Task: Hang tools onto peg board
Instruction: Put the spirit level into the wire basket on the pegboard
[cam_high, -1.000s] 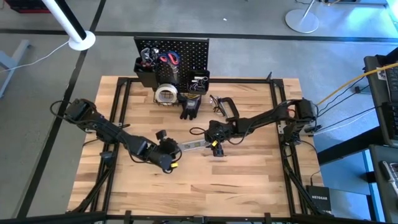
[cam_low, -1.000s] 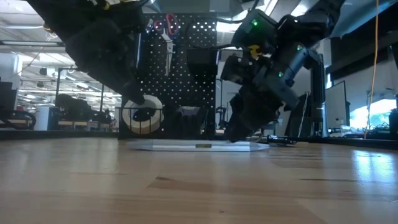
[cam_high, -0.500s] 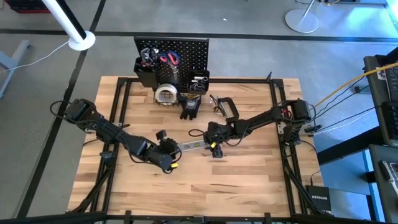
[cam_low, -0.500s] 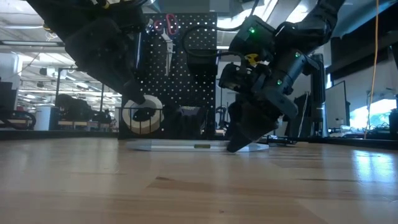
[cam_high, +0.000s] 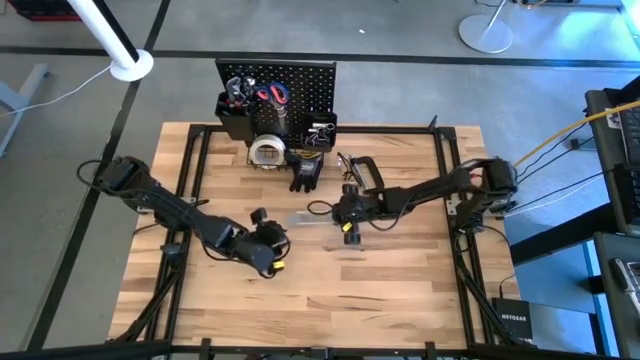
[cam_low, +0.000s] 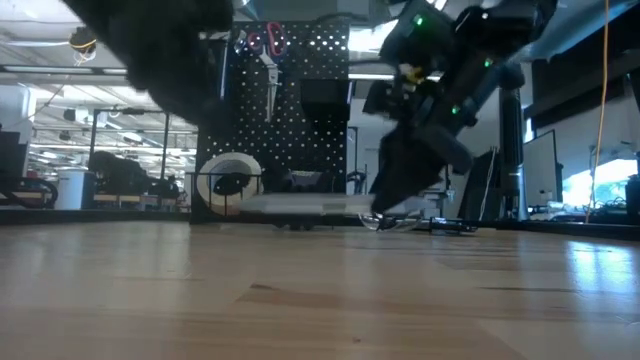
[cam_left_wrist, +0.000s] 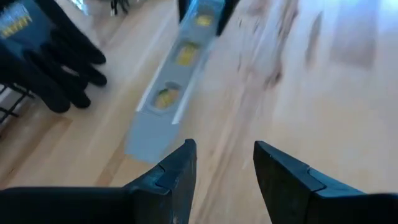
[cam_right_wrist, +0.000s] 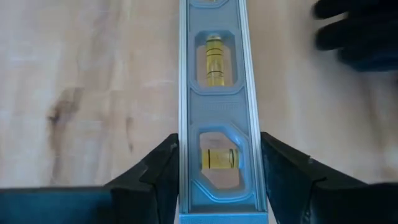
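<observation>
Holding the silver level bar (cam_right_wrist: 215, 93) at one end, the right gripper (cam_high: 345, 212) sits near the middle of the surface (cam_high: 400, 290); its 2 fingers (cam_right_wrist: 155, 174) press on both long edges of the bar. In the low view the bar (cam_low: 310, 206) is horizontal and raised a little above the surface. From the gripper it reaches toward the left arm, and its free end is just in front of the left gripper (cam_left_wrist: 224, 168). The left gripper (cam_high: 268, 250) hangs over the front-left part of the surface with its fingers apart and nothing between them.

Behind the bar the black gloves (cam_high: 305, 172) lie flat, and the pale tape roll (cam_high: 267, 151) stands beside them at the foot of the peg board (cam_high: 300, 85). The black C-clamp (cam_high: 365, 172) lies near the gloves, toward the right arm. On the peg board hang red-handled scissors (cam_high: 272, 96), between its black bins (cam_high: 240, 118).
</observation>
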